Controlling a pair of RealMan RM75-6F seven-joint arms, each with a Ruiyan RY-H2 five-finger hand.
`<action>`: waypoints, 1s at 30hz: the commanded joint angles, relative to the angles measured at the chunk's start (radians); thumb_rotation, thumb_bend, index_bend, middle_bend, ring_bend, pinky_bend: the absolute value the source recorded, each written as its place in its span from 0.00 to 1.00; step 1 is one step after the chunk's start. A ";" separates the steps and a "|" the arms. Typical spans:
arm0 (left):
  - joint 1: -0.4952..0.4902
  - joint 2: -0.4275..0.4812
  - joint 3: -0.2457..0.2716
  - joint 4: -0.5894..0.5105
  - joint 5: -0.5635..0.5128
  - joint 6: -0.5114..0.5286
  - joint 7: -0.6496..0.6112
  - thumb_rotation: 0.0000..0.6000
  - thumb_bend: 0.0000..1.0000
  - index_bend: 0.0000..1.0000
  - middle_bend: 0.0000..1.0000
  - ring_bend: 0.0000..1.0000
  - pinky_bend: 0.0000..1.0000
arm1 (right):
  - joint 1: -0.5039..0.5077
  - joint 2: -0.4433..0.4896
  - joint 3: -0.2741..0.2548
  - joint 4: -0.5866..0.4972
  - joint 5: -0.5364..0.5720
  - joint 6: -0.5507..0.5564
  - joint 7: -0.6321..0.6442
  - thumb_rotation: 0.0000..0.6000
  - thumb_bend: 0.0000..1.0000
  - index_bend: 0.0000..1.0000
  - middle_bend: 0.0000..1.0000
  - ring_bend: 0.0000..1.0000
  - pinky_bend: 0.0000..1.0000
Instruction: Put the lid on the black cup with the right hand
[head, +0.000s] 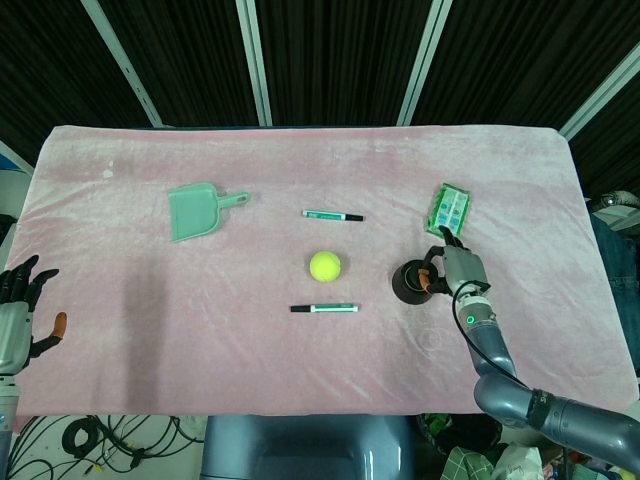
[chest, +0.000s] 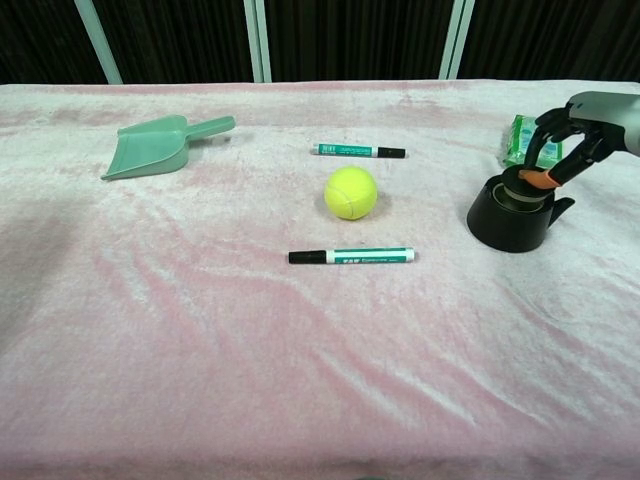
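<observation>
1. One black cup (chest: 510, 215) stands on the pink cloth of the desk (head: 300, 190), in the desk's right half and about midway between its far and near edges.
2. One lid (chest: 520, 178) sits at the cup's mouth, pinched by the right hand (chest: 570, 135); whether it is fully seated cannot be told.
3. The right hand's fingers (chest: 548, 120) curl down over the lid, with an orange-tipped one against the lid's right side.
4. The left hand (head: 18, 310) hangs off the desk's left edge near its near-left corner, fingers spread and holding nothing.
5. Two markers lie on the cloth: one marker (head: 333, 215) toward the far edge and a second marker (head: 325, 308) toward the near edge.
6. One tennis ball (head: 324, 265) rests between the two markers, apart from both.
7. One green dustpan (head: 198, 210) lies in the left half of the desk.
8. One green packet (head: 450, 208) lies just beyond the cup, toward the far edge.
</observation>
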 joint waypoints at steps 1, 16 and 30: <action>0.000 0.001 0.000 0.000 0.000 0.000 -0.001 1.00 0.44 0.18 0.00 0.00 0.00 | 0.002 -0.003 -0.008 0.005 0.003 -0.002 0.004 1.00 0.36 0.66 0.00 0.09 0.17; 0.000 0.001 0.000 0.000 -0.002 0.001 0.002 1.00 0.44 0.18 0.00 0.00 0.00 | 0.014 -0.018 -0.027 0.028 0.002 -0.010 0.029 1.00 0.36 0.66 0.00 0.09 0.17; 0.000 0.002 -0.001 -0.002 -0.005 0.000 0.000 1.00 0.44 0.18 0.00 0.00 0.00 | 0.027 -0.033 -0.033 0.042 -0.004 -0.009 0.051 1.00 0.36 0.66 0.00 0.09 0.17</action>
